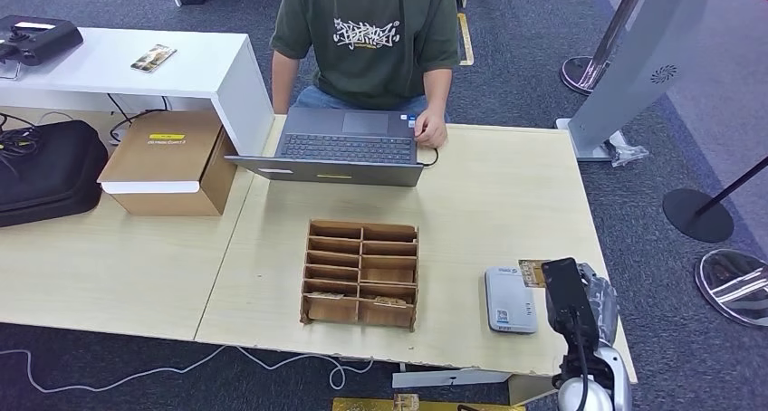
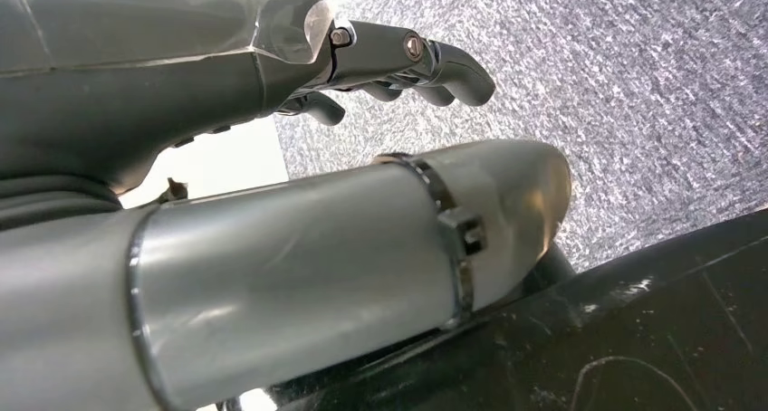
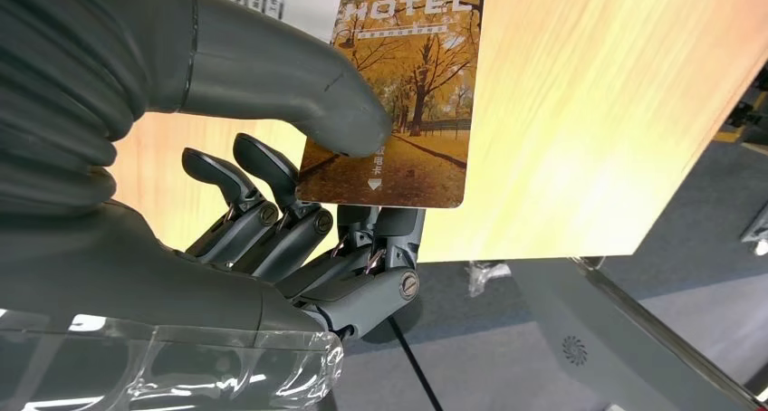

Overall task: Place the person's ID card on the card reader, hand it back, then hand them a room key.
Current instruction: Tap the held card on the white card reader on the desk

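Right hand [image 1: 593, 304] covers most of the room key [image 1: 532, 272] (head view); person [image 1: 367, 40] cut off above shoulders by frame edge.

Right hand [image 3: 299, 221] pinches a card [image 3: 398, 94] between thumb and fingers; left hand [image 2: 362, 67] hangs, fingers extended, holding nothing

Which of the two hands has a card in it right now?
The right hand: it pinches the autumn-tree HOTEL card under its thumb, beside the card reader. The left hand holds nothing.
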You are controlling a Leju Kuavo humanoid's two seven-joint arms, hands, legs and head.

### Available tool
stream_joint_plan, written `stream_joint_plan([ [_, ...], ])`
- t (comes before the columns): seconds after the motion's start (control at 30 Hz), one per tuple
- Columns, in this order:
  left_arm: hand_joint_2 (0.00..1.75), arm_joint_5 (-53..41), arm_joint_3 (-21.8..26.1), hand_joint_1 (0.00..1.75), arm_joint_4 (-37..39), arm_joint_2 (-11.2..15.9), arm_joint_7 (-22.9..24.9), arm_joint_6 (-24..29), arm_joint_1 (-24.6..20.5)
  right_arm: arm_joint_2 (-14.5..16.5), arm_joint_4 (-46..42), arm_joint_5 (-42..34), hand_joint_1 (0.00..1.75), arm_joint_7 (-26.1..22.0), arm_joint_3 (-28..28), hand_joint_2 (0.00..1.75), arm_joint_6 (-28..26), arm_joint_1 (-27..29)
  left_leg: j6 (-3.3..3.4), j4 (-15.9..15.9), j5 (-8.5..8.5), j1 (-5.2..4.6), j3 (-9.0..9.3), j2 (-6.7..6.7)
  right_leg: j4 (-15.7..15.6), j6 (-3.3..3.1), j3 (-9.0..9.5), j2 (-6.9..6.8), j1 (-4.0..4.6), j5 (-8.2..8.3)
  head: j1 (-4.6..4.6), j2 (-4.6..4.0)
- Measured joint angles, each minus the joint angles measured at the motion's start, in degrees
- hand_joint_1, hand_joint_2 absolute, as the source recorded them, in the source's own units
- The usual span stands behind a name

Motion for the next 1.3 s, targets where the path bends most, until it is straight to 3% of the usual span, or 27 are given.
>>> stream_joint_plan([
  [0.47,0.00,0.89,0.00,0.00,0.00,0.01,0.82,-0.45,-0.06,2.61,0.59,1.22,1.75,0.86,-1.85,1.75,2.02,1.71,0.00,0.00,0.00,0.00,0.00,0.00,0.00,0.00,0.00,0.00,0.00,0.00,0.00,0.00],
  [1.3,0.00,-0.75,0.00,0.00,0.00,0.02,1.56,-0.93,-0.15,2.38,9.14,2.99,1.75,5.60,-1.83,1.75,7.92,-1.95,0.00,0.00,0.00,0.01,0.06,0.04,0.00,0.00,0.05,0.04,0.01,0.00,0.00,0.00],
])
